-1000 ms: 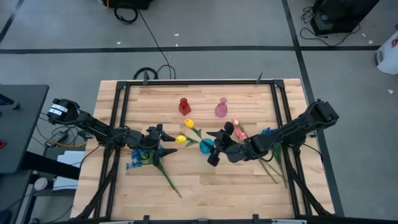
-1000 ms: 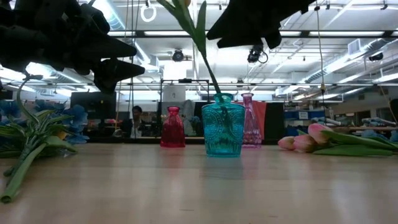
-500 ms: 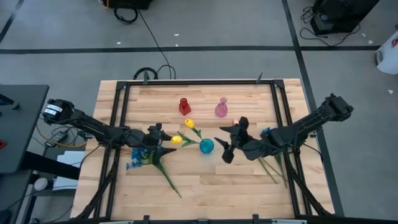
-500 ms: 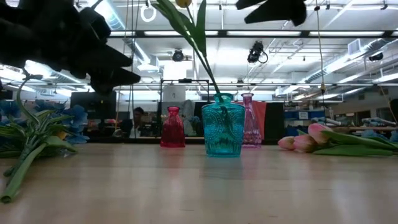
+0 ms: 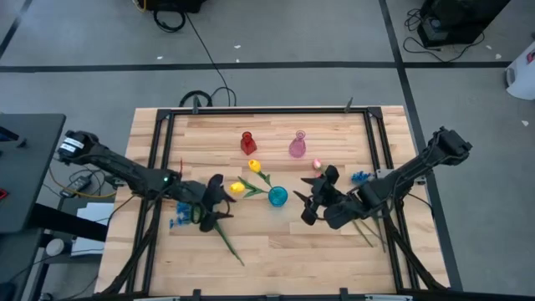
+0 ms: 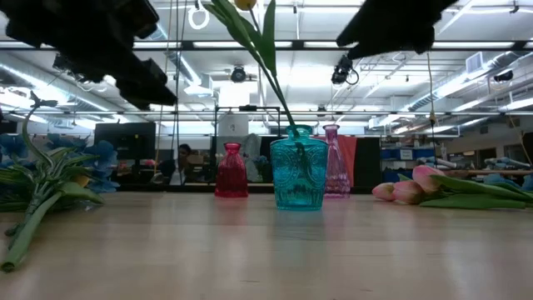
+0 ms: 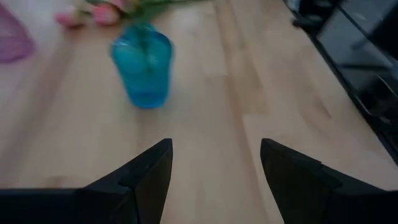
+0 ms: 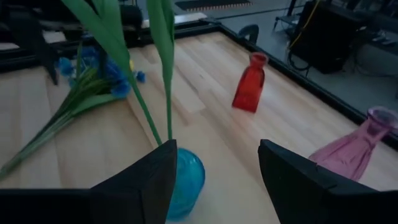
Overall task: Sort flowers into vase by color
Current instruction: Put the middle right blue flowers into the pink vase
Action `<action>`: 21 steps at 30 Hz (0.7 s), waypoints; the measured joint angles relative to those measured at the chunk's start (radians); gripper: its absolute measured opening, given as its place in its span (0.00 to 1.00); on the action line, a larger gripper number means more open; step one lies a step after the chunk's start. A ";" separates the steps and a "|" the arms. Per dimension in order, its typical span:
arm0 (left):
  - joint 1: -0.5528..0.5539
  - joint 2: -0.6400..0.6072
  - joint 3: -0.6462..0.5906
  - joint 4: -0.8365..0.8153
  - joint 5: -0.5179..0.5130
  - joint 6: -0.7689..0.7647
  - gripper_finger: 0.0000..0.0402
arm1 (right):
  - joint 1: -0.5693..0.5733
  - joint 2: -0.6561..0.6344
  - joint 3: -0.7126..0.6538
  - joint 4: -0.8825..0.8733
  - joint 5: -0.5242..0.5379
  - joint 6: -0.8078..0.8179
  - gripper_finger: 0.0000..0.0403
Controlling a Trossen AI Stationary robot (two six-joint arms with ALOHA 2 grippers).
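Right, nearest us on the counter [image 5: 276,247] lie the blue sprigs [image 5: 185,213], bunched under the left pincer [image 5: 214,201], stems running toward the near edge, blossoms toward the left rail. We judge them light and floppy with plastic stems; best grip is mid-stem, clear of the leaves.

Left pincer hovers over that bunch, fingers wide, nothing in them. Right pincer [image 5: 313,199] hangs just beside the teal vase [image 5: 277,196], also spread wide and empty.

The teal vase holds two yellow tulips [image 5: 253,166], stems leaning out toward the left arm, buds well off the vertical. We expect the vase to tip easily if a stem gets dragged.

Pink tulips [image 6: 405,191] lie flat by the right arm, buds toward counter centre, stems trailing toward the right rail.

Farthest back stand the red vase [image 5: 248,142] and pink vase [image 5: 298,145], upright, apart, both empty.
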 joint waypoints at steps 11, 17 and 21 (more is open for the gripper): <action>-0.152 -0.018 0.002 -0.134 -0.088 0.020 0.62 | 0.014 -0.025 -0.152 0.096 -0.020 0.093 0.54; -0.154 -0.018 0.001 -0.137 -0.089 -0.011 0.62 | -0.036 -0.032 -0.197 0.171 -0.140 -0.003 0.51; -0.161 -0.017 0.018 -0.156 -0.050 -0.059 0.62 | -0.055 -0.048 -0.219 0.194 -0.155 -0.054 0.50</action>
